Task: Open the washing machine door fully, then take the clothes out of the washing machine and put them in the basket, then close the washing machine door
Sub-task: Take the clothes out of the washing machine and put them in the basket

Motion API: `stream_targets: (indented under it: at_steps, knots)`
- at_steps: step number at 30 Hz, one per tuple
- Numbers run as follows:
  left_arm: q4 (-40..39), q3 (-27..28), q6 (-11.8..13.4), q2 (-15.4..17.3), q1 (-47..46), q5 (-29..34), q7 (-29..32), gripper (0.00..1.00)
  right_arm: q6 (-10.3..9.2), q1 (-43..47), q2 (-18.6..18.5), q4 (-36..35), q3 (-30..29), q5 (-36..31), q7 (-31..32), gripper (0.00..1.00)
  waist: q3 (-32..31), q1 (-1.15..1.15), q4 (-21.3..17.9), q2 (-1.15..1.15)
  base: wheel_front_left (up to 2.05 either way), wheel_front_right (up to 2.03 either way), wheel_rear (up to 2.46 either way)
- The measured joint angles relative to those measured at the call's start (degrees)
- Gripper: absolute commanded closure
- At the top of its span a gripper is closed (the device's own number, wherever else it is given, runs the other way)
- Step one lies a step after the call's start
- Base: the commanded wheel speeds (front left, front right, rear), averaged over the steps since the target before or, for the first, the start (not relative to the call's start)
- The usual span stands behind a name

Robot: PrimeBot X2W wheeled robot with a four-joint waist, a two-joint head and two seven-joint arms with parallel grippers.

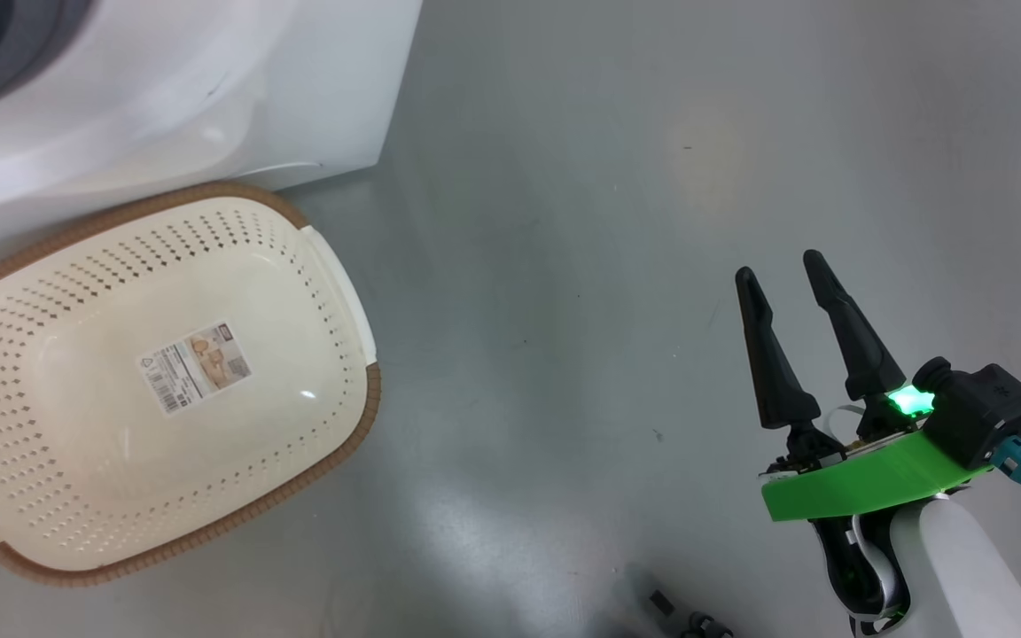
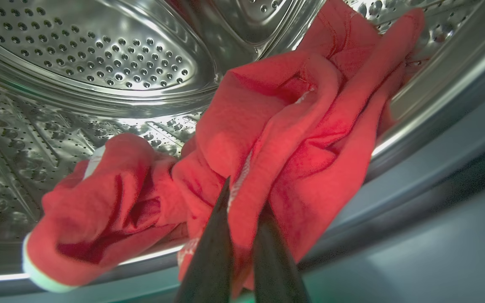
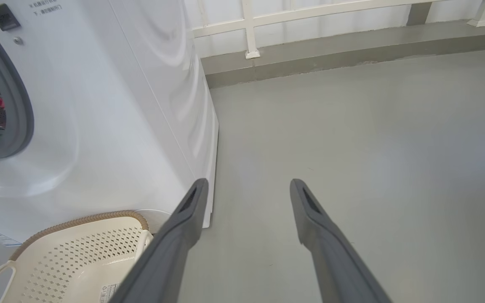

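Left hand (image 2: 244,198): inside the drum, its two long dark fingers pinched narrow on a fold of the bright red soft fabric garment (image 2: 293,139) with white trim.
Right hand (image 1: 779,266): fingers spread wide, holding nothing, hanging over the smooth grey floor (image 1: 564,266), well apart from the basket.
Garment position: bunched at the front lip of the perforated steel drum (image 2: 99,54), partly draped over the edge. The right wrist view catches a patch of red through the opening.
Basket: small cream-white perforated plastic basket (image 1: 50,443), rounded rectangle, brown woven-look rim. It sits on the floor just beside the foot of the big white front-loading washing machine (image 1: 209,89). A paper label (image 1: 194,366) lies on its bottom; no clothing in it.
Step in hand: extraction; grip looks made, lift-out not yet done.
Next move calls for: drawing the fold out over the lip and the grey rubber gasket (image 3: 19,109) without snagging, then carrying it down to the basket. Door closing comes last.
Materials: garment limp, fleecy, deeply creased, so the trailing part will likely drag. Drum glossy, ribbed, dimpled with holes. Basket rigid, lattice-pierced.
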Motion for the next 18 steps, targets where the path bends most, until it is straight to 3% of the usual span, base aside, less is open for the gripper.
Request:
stream_targets:
  at_steps: [13, 18]
  knots:
    - [-0.51, 0.57, -0.04, -3.93, 2.55, -3.77, -3.61, 1.0, 0.0, 0.18, -0.01, 0.29, -1.0, -1.12, 0.0, 0.0, -2.42, 0.0, 2.7, 0.0, 0.0, 0.0, 0.0]
    - [-6.41, 2.58, -0.04, -5.37, 5.71, -6.89, -3.9, 1.0, 0.0, 0.39, -0.03, 0.48, -2.3, -2.66, 0.0, 0.0, -3.79, 0.0, 4.05, 0.0, 0.0, 0.0, 0.0]
